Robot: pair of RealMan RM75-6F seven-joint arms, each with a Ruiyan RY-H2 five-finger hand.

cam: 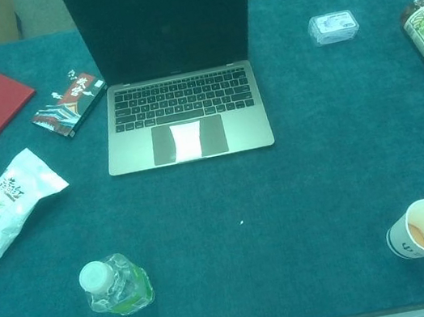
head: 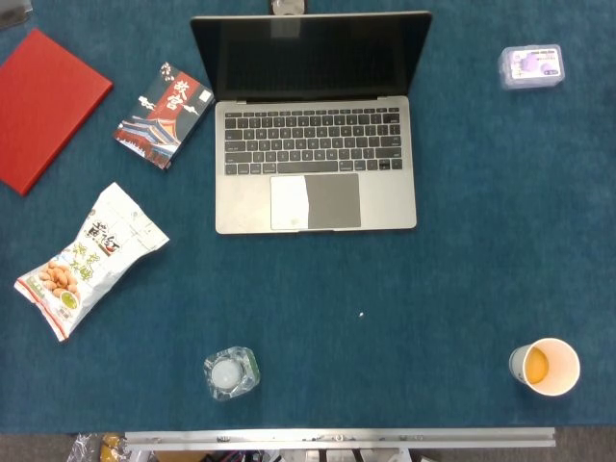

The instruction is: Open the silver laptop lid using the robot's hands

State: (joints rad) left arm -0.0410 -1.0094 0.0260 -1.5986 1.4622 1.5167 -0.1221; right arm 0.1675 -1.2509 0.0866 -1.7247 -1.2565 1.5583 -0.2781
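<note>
Silver laptop point(head: 315, 135), far centre of tabletop point(head: 443, 289), lid already upright; hands out of sight, state undeterminable; risk: overextending hinge

Likely a lab: blue cloth-covered table point(head: 462, 241) with metal rail point(head: 337, 438).
</note>
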